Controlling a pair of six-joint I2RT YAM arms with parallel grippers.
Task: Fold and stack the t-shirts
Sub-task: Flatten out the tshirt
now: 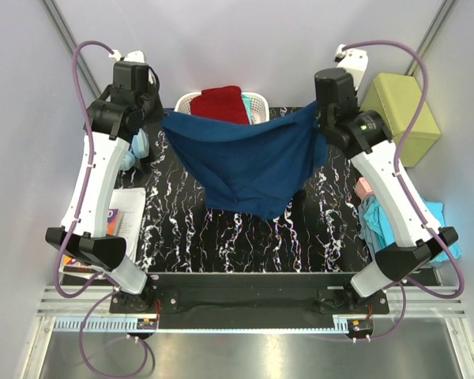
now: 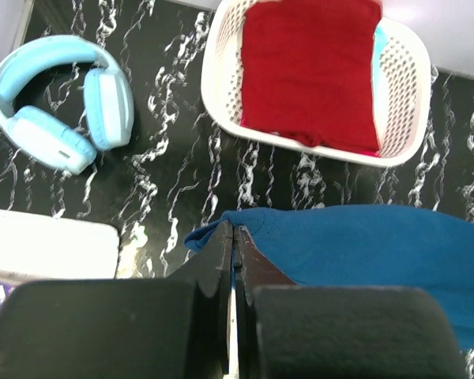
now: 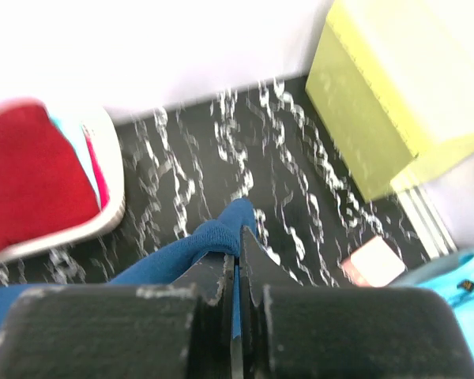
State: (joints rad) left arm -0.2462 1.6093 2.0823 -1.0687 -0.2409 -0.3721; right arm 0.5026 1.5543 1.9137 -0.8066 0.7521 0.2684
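Observation:
A navy blue t-shirt [image 1: 249,162] hangs stretched in the air between both arms above the black marbled table [image 1: 182,229]. My left gripper [image 2: 234,230] is shut on its left corner [image 2: 221,229], and the cloth runs off to the right [image 2: 379,245]. My right gripper [image 3: 238,237] is shut on the other corner [image 3: 221,230], with blue cloth bunched over the fingertips. A dark red t-shirt [image 1: 221,103] lies folded in the white basket [image 1: 257,100] at the back, over a turquoise edge [image 2: 379,39]. The red one also shows in both wrist views [image 2: 308,71] [image 3: 31,174].
Light blue headphones [image 2: 59,103] lie at the back left, beside a white book [image 1: 126,209]. A yellow-green box [image 1: 401,114] stands at the back right. Turquoise cloth [image 1: 438,221] and a small pink-and-white thing [image 3: 373,260] lie at the right edge.

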